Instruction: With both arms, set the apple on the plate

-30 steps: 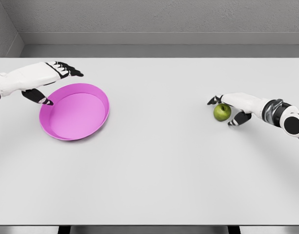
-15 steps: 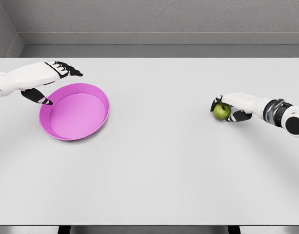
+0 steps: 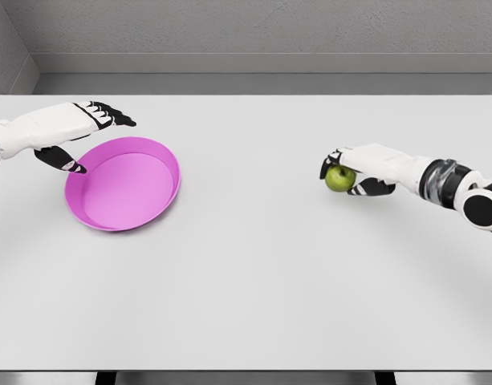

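Note:
A small green apple (image 3: 338, 178) is held at the right of the white table, a little above its surface, with my right hand (image 3: 351, 172) shut on it, fingers over the top and thumb beneath. The pink plate (image 3: 93, 210) lies at the left of the table, slightly tilted. My left hand (image 3: 83, 136) hovers at the plate's far left rim with fingers spread, thumb touching or just above the rim, holding nothing.
The white table (image 3: 254, 273) spreads wide between plate and apple. A grey wall (image 3: 254, 32) runs behind the table's far edge.
The right hand closed on the apple, lifted it slightly and carried it to the left, toward the plate. The left hand and plate have stayed put.

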Robot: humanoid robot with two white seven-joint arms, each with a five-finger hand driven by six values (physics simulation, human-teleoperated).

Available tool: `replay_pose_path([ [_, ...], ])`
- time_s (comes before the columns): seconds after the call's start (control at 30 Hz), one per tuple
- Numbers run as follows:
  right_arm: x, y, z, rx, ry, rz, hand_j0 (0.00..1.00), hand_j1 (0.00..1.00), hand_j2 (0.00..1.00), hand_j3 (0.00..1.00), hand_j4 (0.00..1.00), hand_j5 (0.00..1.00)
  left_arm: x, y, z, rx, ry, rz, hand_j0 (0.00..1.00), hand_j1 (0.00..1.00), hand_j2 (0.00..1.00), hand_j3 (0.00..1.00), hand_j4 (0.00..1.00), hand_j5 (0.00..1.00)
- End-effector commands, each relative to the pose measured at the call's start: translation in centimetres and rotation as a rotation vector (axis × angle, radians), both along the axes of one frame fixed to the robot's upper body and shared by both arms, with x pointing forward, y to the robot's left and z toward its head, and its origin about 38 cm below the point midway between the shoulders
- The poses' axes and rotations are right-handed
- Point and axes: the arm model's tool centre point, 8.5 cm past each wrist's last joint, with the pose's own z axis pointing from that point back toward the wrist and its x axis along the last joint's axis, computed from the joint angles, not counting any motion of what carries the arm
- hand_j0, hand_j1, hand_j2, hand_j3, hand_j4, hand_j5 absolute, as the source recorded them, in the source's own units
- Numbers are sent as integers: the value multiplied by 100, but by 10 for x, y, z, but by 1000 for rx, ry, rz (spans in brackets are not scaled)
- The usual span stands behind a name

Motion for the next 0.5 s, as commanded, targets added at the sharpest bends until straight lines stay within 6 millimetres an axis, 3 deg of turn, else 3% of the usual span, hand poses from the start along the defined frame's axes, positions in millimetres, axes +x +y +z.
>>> replay_pose_path([
  [0.0,-2,15,2,27,-9,42,49,49,49,49,49,49,0,0,1,-6,0,3,100,100,100,100,100,100],
  [0.47,-5,92,1,171,-5,170,49,49,49,49,49,49,0,2,1,-4,0,5,100,100,100,100,100,100],
])
